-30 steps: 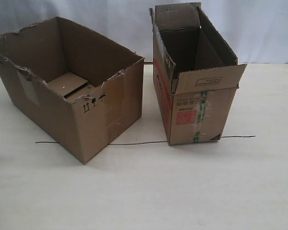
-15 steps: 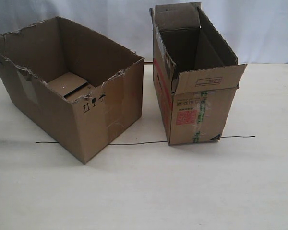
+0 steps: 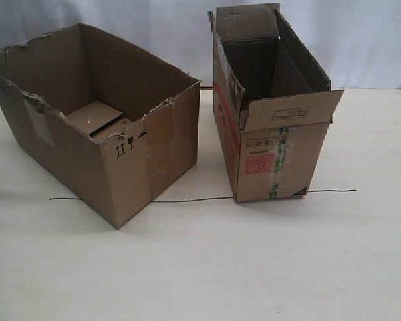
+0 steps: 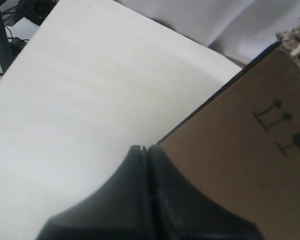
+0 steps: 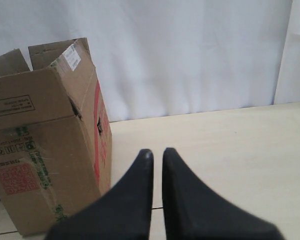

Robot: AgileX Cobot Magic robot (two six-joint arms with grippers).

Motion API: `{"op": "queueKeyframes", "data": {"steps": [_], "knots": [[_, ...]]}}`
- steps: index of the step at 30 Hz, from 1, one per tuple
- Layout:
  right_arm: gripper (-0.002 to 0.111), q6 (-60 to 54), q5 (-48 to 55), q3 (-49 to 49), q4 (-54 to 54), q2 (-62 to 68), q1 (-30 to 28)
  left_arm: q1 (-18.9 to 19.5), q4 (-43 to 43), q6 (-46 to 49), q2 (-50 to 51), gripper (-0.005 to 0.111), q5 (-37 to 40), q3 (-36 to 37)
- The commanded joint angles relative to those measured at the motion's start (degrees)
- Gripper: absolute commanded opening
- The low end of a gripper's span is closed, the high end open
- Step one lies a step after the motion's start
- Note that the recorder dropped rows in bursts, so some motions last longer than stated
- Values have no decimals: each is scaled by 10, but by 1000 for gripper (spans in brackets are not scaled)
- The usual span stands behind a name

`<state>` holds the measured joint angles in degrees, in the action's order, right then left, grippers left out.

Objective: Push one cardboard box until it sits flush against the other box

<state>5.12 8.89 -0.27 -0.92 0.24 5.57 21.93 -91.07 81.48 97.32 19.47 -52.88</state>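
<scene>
Nothing I can make out has moved over the last second: both cartons stand exactly where they did, and the open strip between them is no narrower. So the push has not begun to count.

Closest in, the left gripper [image 4: 144, 149] has its two black fingers pressed together with no gap, holding nothing. Beyond its tips runs an upright edge of the cardboard box [image 4: 240, 165], whose brown wall with the printed arrows rises ahead of the fingers. They are well clear of it. The right gripper [image 5: 157, 151] is closed down to a thin slit and is also empty. It hangs over bare table [image 5: 240, 165], with the other box [image 5: 45, 150] ahead of it and off to one side, clearly apart from its tips.

Neither arm reaches into the wide view. There the ragged-rimmed carton sits angled, one corner turned toward the front. The taller flapped carton with the red label stands across a gap from it, both of them straddling a thin black line [image 3: 187, 200] drawn on the tabletop. A white curtain [image 3: 361, 40] hangs beyond them.

I judge that the left arm is set for the shove from the far side of the wide carton. Because that carton sits skewed, a straight push may bring a corner in first rather than a flat face.
</scene>
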Motion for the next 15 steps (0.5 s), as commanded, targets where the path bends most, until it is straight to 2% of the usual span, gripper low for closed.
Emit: {"op": "queueKeyframes", "data": {"steps": [1, 3, 5, 8, 9, 13, 15], "knots": [[5, 2, 2, 3, 1, -2, -1, 11, -52, 67, 34, 0, 88, -12], [5, 2, 2, 3, 1, -2, -1, 25, -75, 87, 67, 0, 183, -20], [5, 2, 2, 3, 1, -2, -1, 31, -80, 87, 93, 0, 216, -28], [5, 2, 2, 3, 1, -2, -1, 33, -89, 92, 112, 0, 178, -29], [5, 2, 2, 3, 1, -2, -1, 33, -89, 121, 112, 0, 162, -31], [5, 1, 2, 3, 1, -2, -1, 34, -89, 145, 119, 0, 165, -63], [5, 1, 2, 3, 1, -2, -1, 34, -89, 145, 135, 0, 198, -82]]}}
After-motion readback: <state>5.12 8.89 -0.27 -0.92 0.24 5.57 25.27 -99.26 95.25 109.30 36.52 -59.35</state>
